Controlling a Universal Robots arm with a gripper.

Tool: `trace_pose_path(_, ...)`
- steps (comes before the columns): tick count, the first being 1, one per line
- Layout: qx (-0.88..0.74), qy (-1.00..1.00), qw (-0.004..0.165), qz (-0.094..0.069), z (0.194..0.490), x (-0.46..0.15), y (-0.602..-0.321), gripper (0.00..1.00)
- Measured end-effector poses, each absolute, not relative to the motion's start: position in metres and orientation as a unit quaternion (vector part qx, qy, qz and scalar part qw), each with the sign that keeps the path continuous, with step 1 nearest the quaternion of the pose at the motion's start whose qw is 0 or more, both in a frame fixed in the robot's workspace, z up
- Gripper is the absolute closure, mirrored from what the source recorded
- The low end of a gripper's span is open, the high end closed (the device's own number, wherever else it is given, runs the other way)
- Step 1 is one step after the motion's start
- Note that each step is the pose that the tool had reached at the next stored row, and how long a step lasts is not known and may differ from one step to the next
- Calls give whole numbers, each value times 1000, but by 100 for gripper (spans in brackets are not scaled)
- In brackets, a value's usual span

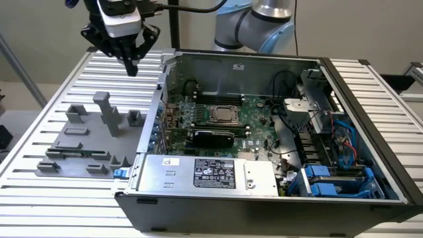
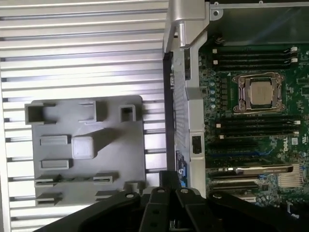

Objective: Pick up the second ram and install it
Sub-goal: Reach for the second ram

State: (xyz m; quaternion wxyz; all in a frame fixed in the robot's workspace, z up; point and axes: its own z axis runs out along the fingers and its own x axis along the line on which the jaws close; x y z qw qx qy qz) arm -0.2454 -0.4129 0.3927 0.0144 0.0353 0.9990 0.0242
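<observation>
So the gripper (image 1: pixel 132 69) is hanging up high over the slatted table (image 1: pixel 39 198), just outside the open case (image 1: pixel 264 208) on the exterior view's left. Its jaws look pinched together with nothing in them. The second ram (image 1: pixel 76 150), as far as I can make out, is the thin dark-green strip sitting in the gray fixture (image 1: pixel 92 140), at the end nearest the camera in the exterior view. It's well apart from the gripper, which is nearer the fixture's far end. I can't pick the stick out with any confidence in the wrist view, so take that position with a grain of salt. Handling-wise, I'd guess it weighs next to nothing and is stiff along its length, but it's a thin board with small chips, so it won't like being bent, twisted or crushed. The flat faces are probably a bit slick too. I'd grab it across the two flat faces near the middle of the long top edge, so it hangs level. I'd stay off the contact edge that goes into the slots (image 2: pixel 256 126) on the motherboard (image 1: pixel 258 111). A light, centered pinch seems safer than a hard squeeze near one end, which could let it tilt.
</observation>
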Motion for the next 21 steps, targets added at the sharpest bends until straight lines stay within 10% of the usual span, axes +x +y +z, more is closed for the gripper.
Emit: trace_pose_path(21, 35, 999, 14, 22, 375, -341, -420, 100)
